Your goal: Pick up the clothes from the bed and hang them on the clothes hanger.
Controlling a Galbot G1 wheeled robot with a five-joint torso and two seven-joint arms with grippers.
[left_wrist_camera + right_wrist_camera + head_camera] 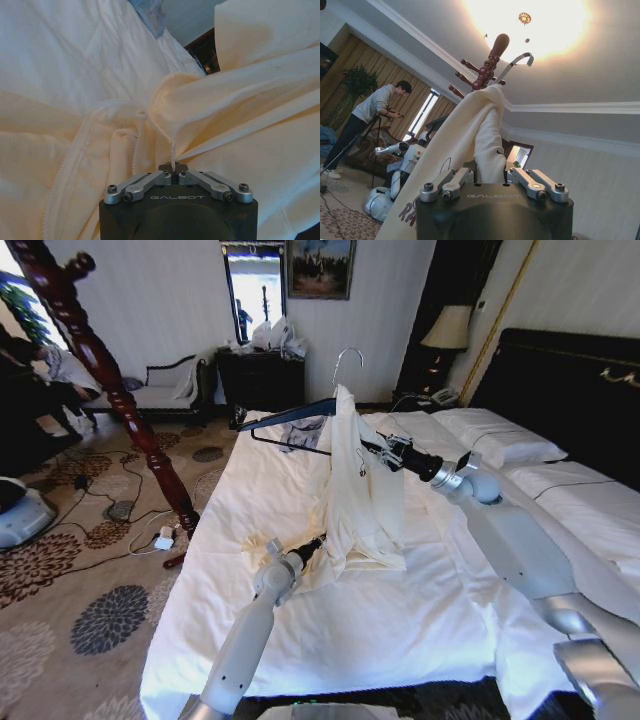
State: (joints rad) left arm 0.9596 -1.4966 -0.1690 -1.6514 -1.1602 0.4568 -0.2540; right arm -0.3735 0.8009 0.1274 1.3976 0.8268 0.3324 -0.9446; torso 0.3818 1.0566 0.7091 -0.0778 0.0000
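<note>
Above the bed [330, 620], with its plain white, lightly creased sheets, the clothes [362, 490] hang as a soft cream drape over the hanger [290, 412], falling in long loose folds whose lower hem bunches on the mattress. One black shoulder of the hanger juts out toward the robot's left, wide and flat, with a thin dark bar beneath it, and its slim silver hook [345, 358] curls up above the top of the fabric. The right gripper [392, 452] reaches in from the robot's right at about mid-height of the garment; in the right wrist view [487, 176] its grey metal fingers are closed in on the cream cloth, which rises from between them to a rounded peak by the hook [516, 64], with the reddish-brown turned-wood stand [487, 67] behind. The left gripper [318, 542] sits low, near the bed surface at the garment's lower edge. In the left wrist view [173, 167] its dark fingertips are pinched tight together on a thin white cord or narrow strip of the clothes [240, 120], and around it the fabric lies in thick, smooth folds with a ribbed seam running along one panel. A small grey-blue garment [303, 428] lies on the sheet just behind the hanger.
</note>
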